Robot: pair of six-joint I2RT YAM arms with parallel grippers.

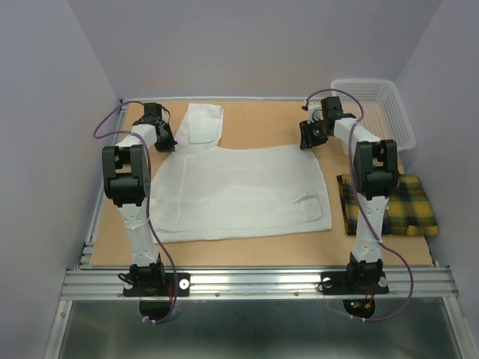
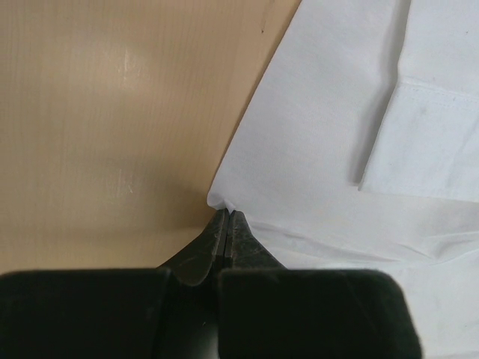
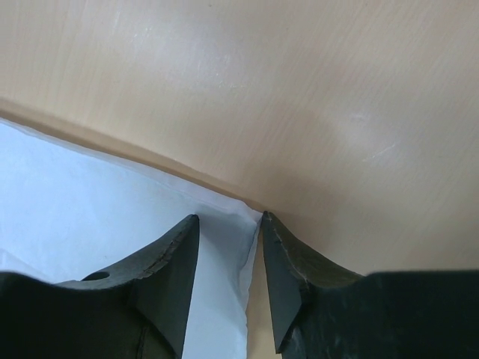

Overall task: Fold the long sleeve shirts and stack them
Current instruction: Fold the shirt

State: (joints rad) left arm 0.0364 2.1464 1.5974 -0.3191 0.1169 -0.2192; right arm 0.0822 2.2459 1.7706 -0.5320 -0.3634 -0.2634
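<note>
Overhead, a flat tan tabletop (image 1: 262, 123) fills the floor of a booth with pale lavender walls (image 1: 262, 45), and a ribbed aluminium rail (image 1: 254, 283) runs along its near edge where both arm bases are bolted. The plain white button-up shirt (image 1: 239, 191) lies spread across the middle of the board, with one sleeve folded over at its far left.

The left gripper (image 2: 227, 217) sits at the shirt's far left corner with its black fingers pressed together, and the tip of the cloth is pinched between them. The right gripper (image 3: 230, 217) is at the far right corner. Its jaws stand apart on either side of the cloth's corner and grip nothing.

The yellow-and-dark plaid shirt (image 1: 389, 203) lies folded flat on the table's right side, partly behind the right arm and just beside the white shirt. A white plastic mesh basket (image 1: 374, 82) stands at the far right corner, against the wall.
</note>
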